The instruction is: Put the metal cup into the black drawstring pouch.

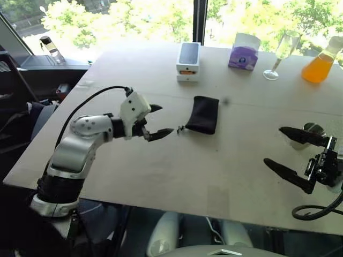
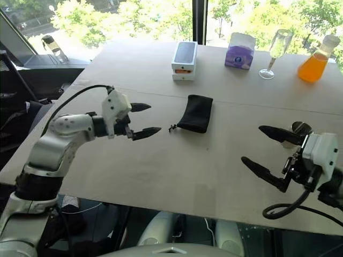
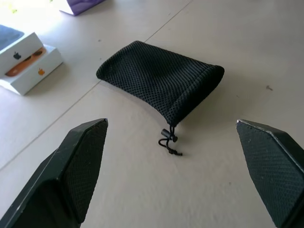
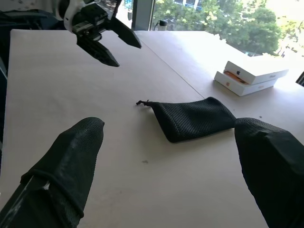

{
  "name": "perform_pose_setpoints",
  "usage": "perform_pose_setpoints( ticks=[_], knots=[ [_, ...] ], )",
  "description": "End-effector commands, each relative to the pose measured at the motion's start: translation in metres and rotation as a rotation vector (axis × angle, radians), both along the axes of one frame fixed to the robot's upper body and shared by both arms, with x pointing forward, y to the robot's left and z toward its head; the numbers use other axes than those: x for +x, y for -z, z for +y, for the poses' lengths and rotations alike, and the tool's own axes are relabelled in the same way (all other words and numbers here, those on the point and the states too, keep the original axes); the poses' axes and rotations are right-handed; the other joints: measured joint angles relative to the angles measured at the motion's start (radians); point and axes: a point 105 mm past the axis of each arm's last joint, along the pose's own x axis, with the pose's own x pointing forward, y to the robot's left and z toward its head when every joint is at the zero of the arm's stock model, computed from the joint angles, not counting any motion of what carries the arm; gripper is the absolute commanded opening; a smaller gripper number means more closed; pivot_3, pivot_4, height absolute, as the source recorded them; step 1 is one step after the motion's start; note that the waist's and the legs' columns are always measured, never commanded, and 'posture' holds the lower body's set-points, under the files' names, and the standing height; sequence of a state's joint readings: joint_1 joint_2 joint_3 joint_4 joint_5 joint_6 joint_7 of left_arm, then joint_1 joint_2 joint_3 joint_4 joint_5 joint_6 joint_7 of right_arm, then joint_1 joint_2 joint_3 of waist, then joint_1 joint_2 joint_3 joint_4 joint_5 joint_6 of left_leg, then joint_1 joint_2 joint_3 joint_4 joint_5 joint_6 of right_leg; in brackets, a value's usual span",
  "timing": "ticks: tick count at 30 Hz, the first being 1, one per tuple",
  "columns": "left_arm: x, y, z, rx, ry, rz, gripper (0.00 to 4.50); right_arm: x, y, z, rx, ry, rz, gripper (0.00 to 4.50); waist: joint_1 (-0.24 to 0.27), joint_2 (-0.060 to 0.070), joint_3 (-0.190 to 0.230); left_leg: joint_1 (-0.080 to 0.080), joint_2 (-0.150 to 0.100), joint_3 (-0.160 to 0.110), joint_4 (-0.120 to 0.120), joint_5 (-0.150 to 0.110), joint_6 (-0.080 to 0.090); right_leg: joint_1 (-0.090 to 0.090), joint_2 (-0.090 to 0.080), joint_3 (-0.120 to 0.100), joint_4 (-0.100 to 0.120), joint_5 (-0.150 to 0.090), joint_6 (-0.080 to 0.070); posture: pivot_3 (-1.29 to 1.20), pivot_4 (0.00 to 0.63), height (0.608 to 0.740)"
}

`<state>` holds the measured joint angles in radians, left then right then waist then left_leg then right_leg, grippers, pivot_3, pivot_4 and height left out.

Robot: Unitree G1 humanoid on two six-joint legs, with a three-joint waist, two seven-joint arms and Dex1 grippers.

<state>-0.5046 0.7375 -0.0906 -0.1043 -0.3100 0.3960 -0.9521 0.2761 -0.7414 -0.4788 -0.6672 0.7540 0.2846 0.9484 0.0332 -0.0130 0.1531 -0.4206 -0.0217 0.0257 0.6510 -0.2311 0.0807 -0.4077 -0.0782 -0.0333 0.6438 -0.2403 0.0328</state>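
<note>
Two claws spread wide, black drawstring pouch (image 1: 202,114) flat just beyond left claw (image 1: 159,121), right claw (image 1: 292,152) well apart.

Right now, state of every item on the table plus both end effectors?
Black mesh drawstring pouch: lying flat, mouth open, cord toward left end effector.
Silvery steel cup: upright behind right end effector, not held.
White phone box: closed.
Clear stemmed champagne glass: upright, empty.
Orange-liquid bottle: upright, capped.
Left end effector: open, empty.
Right end effector: open, empty.
</note>
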Motion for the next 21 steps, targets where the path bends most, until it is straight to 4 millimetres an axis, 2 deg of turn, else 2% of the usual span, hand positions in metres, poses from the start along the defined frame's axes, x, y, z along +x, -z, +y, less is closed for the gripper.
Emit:
perform_pose_setpoints(
  ticks=[1,8,10,14,17,21],
  knots=[
    [0.010,-0.011,-0.011,0.021,0.037,-0.091,4.50,-0.001,-0.010,0.010,0.010,-0.018,-0.047,4.50,0.003,0.000,0.000,-0.001,0.000,0.000,0.000,0.000,0.000,0.000,0.000,0.000,0.000,0.000,0.001,0.00,0.150,0.740],
    [0.039,-0.007,-0.018,0.127,0.105,-0.111,4.50,0.010,-0.004,0.008,0.017,0.045,-0.069,4.50,0.008,0.000,0.000,-0.005,-0.001,-0.001,0.003,0.000,0.001,-0.001,0.001,-0.003,-0.001,0.002,0.004,0.00,0.150,0.740],
    [0.045,-0.005,-0.025,0.135,0.137,-0.121,4.50,0.014,0.001,0.004,0.004,0.066,-0.072,4.50,0.007,0.000,0.000,-0.005,-0.001,-0.001,0.005,0.000,0.001,-0.001,0.002,-0.004,-0.001,0.002,0.004,0.00,0.150,0.740],
    [0.048,0.011,-0.043,0.180,0.215,-0.150,4.50,0.018,0.010,0.001,0.001,0.091,-0.078,4.50,0.007,0.000,0.000,-0.010,-0.001,-0.003,0.012,-0.002,0.003,-0.001,0.006,-0.006,0.000,0.003,0.005,0.00,0.150,0.740],
    [0.049,0.014,-0.057,0.216,0.243,-0.252,4.50,0.017,0.013,0.005,-0.001,0.087,-0.085,4.50,0.006,0.000,0.000,-0.011,-0.001,-0.003,0.015,-0.003,0.005,-0.001,0.006,-0.005,0.001,0.003,0.006,0.00,0.150,0.740],
    [0.055,0.022,-0.065,0.322,0.224,-0.402,4.50,0.016,0.014,0.008,-0.002,0.094,-0.096,4.50,0.005,0.000,0.000,-0.011,0.000,-0.003,0.017,-0.003,0.006,-0.001,0.005,-0.004,0.001,0.004,0.008,0.00,0.150,0.740]
  ],
)
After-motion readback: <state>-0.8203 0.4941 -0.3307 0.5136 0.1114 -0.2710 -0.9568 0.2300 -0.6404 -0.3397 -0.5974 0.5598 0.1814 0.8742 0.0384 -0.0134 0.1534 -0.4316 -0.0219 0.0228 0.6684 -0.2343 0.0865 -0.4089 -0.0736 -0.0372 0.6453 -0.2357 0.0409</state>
